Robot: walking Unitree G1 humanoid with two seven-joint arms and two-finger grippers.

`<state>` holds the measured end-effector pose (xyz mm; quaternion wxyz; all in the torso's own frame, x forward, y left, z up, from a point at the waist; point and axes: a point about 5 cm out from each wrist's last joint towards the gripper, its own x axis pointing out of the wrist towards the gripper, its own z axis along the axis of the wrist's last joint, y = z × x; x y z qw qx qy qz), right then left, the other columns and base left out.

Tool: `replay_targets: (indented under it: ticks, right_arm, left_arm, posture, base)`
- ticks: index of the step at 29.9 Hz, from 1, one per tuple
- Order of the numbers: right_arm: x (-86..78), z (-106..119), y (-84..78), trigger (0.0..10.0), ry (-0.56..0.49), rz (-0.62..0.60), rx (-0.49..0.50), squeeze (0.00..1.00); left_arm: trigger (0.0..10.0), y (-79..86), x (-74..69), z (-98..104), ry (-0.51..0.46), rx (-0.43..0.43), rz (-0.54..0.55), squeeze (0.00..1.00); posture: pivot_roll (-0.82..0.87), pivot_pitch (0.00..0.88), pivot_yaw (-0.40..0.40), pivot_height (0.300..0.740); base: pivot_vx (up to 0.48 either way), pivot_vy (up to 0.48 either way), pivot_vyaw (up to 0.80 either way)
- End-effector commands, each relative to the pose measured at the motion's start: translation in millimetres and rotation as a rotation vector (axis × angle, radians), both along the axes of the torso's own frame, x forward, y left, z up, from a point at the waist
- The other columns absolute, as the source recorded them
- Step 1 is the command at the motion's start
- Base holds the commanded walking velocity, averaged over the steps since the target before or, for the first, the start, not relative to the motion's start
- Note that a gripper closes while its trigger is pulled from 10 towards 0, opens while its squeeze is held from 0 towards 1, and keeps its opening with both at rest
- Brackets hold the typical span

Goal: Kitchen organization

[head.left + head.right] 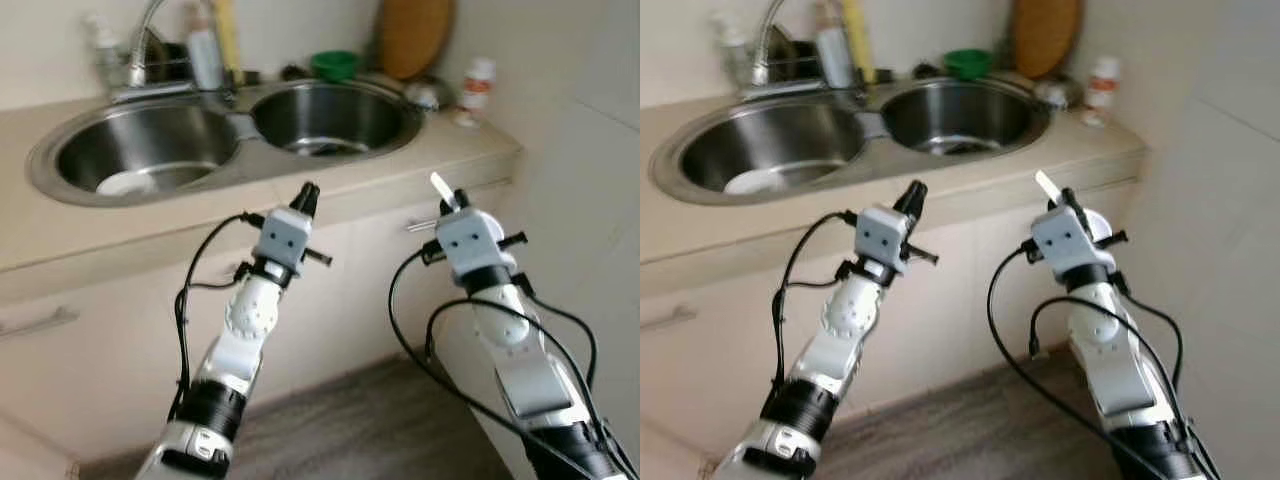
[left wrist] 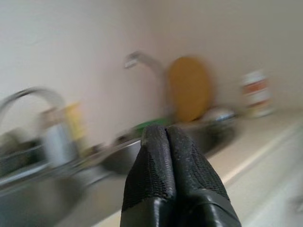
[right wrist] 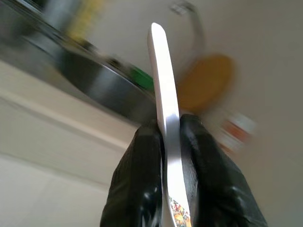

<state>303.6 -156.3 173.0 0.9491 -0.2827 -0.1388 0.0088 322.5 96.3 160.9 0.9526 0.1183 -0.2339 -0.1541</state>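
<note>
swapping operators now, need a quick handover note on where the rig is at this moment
Right gripper: jaws shut on a flat white utensil handle, held up in front of the cabinets, short of the counter.
Left gripper: jaws shut, empty, raised near the counter edge.
Double sink ahead: a white dish lies in the left basin; bottles by the tap, a green bowl and a wooden board behind.
Done: utensil in hand.
Left: place it; its destination can't be told.

Soft, even daylight gives bright, low-contrast pictures with faint shadows. The head views are slightly blurred. The steel sink [image 1: 150, 150] carries mild glare inside its basins. Both wrist views smear the background heavily, while the black fingers [image 2: 163, 170] stay fairly sharp.
</note>
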Motion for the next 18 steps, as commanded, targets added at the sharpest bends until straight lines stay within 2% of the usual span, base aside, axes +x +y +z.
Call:
replay_targets:
  ticks: [1, 7, 9, 10, 11, 12, 18]
  right_arm:
    - [-0.5, 4.6, 7.3, 0.0, -0.024, 0.027, -0.004, 0.0]
    - [-0.9, 3.7, 8.9, 0.0, -0.024, 0.029, 0.015, 0.0]
    - [-0.6, 4.3, 7.8, 0.0, -0.024, 0.023, 0.062, 0.0]
    - [0.0, 5.8, 5.9, 3.7, -0.026, 0.013, 0.1, 0.0]
    - [0.5, 6.9, 4.6, 3.7, -0.029, 0.005, 0.125, 0.0]
    - [1.4, 9.3, 2.8, 10.0, -0.037, -0.004, 0.145, 0.0]
    - [3.9, 24.1, -5.1, 10.0, -0.115, -0.044, 0.155, 0.0]
  left_arm:
    - [10.0, 2.7, -0.1, -1.3, 0.002, 0.005, 0.008, 0.0]
    - [10.0, 2.7, 0.1, -0.7, 0.001, 0.006, 0.008, 0.0]
    - [10.0, 2.8, 0.3, -0.5, 0.001, 0.006, 0.009, 0.0]
    - [10.0, 2.7, 0.2, -0.4, 0.0, 0.006, 0.009, 0.0]
    - [10.0, 2.7, 0.2, -0.3, 0.0, 0.006, 0.008, 0.0]
    - [10.0, 2.7, 0.3, -0.2, -0.001, 0.006, 0.008, 0.0]
    - [10.0, 2.8, 0.3, 0.1, -0.002, 0.004, 0.009, 0.0]
  posture:
    - [0.09, 0.0, -0.042, 0.74]
    - [0.09, 0.0, -0.041, 0.74]
    - [0.09, 0.0, -0.041, 0.74]
    - [0.09, 0.0, -0.041, 0.74]
    - [0.09, 0.0, -0.04, 0.74]
    - [0.09, 0.0, -0.04, 0.74]
    - [0.09, 0.0, -0.04, 0.74]
  base:
    - [0.304, 0.0, 0.8]
    - [0.303, 0.0, 0.8]
    - [0.302, 0.0, 0.8]
    - [0.3, 0.0, 0.0]
    - [0.3, 0.0, 0.0]
    - [0.3, 0.0, 0.0]
    - [0.299, 0.0, 0.0]
